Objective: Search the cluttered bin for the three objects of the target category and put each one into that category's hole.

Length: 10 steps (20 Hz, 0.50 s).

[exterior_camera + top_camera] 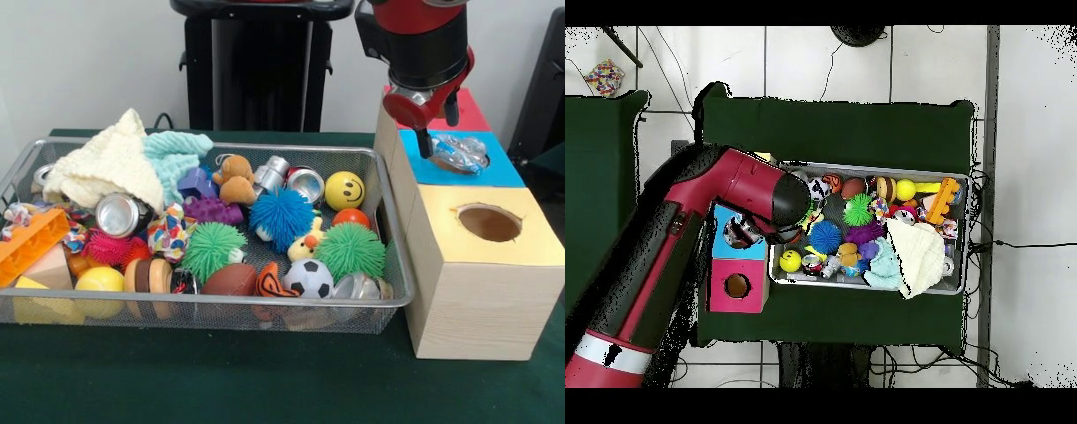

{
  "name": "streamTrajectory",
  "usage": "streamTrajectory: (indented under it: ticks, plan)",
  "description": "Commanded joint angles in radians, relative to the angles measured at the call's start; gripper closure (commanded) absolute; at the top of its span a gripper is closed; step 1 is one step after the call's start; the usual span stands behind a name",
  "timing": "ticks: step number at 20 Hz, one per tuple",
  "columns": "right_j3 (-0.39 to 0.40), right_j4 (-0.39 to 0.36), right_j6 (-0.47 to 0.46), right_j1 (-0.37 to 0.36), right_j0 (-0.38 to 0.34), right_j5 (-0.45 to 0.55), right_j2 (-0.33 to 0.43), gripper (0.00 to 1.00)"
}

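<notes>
— Clear crumpled plastic, that's what sits in the blue hole, right under the gripper. Bottle or cup, I can't make out.

— Is it held?

— No. One dark finger touches its left end; the fingers are apart, not pinched on it. From overhead the arm hides part of the blue box.

— Which way does it lie?

— Long axis roughly left to right across the hole, part of it above the rim.

— And the bin?

— Left of the boxes, crammed. Several silver cans show their round ends, one half under the cream cloth. The yellow box's hole is nearest; the red box is mostly behind the gripper.
</notes>
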Motion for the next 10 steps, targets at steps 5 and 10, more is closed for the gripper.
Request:
streamTrajectory:
  ticks: [5,10]
  plan:
    - [-0.003,0.086,0.092,0.045,-0.042,0.045,0.205,0.00]
    - [0.001,0.094,0.032,0.058,-0.050,0.107,0.220,0.00]
